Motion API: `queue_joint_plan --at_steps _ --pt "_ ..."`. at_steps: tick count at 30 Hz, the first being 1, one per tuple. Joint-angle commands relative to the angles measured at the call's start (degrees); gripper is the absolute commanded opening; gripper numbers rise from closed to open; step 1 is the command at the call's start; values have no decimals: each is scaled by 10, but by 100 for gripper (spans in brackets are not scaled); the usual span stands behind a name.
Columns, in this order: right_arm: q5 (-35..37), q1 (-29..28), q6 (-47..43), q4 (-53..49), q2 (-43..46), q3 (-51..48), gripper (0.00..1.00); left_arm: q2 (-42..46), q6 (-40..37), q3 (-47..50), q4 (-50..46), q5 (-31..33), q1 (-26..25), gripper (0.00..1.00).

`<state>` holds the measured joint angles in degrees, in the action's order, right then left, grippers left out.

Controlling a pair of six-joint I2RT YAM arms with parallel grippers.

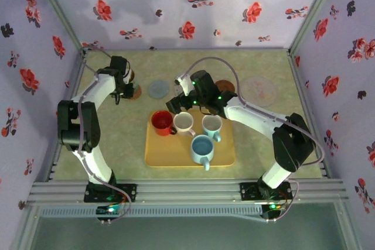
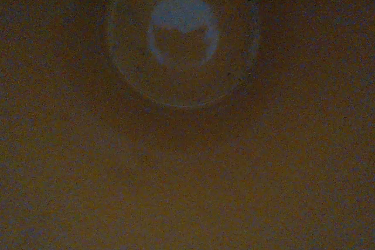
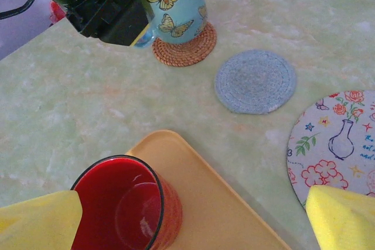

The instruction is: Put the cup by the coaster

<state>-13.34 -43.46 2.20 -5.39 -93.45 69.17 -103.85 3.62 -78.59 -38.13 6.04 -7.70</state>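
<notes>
The pale green marbled table (image 1: pixel 117 139) is boxed in by flower-printed walls (image 1: pixel 193 4) on the left, far and right sides. Bare surface lies left and right of the rounded-corner yellow-orange tray (image 1: pixel 170 155), which sits in the middle near the arm bases. Only a narrow strip of table separates the tray's far edge from the row of coasters.

There are five cups. Four stand on the tray: a red cup (image 3: pixel 126 209) at its far-left corner, a cream cup (image 1: pixel 184 122) just to the right of it, a white-and-blue cup (image 1: pixel 211 125) further right, and a blue cup (image 1: pixel 202 147) nearer.

The fifth, a light-blue butterfly-printed cup (image 3: pixel 173 1), stands upright on the brown woven coaster (image 3: pixel 186 51) at the far left, close to the left wall.

There are five coasters in the far row. From left to right they are the woven one, a grey-blue round coaster (image 3: pixel 255 81), a flower-printed one partly under the right gripper, a dark brown disc (image 1: pixel 225 85) partly behind the right arm, and a white flower-printed round coaster (image 3: pixel 334 144).

The left gripper (image 1: pixel 124 84) sits at the butterfly cup's rim, and its wrist camera looks down into the dim orange inside. Its fingers are hidden, so a clamp cannot be told.

The right gripper (image 3: pixel 190 226) hangs over the tray's far-left corner. Its yellow pads (image 3: pixel 41 223) are spread wide on either side of the red cup and hold nothing.
</notes>
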Motion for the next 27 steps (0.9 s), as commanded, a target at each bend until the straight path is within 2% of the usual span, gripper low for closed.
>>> queue_joint_plan --at_steps 1,27 --pt "-12 6 11 4 -8 15 99 -3 -15 -27 36 18 8 0" --pt "-31 11 11 13 -20 18 99 -23 -26 -7 25 5 12 0"
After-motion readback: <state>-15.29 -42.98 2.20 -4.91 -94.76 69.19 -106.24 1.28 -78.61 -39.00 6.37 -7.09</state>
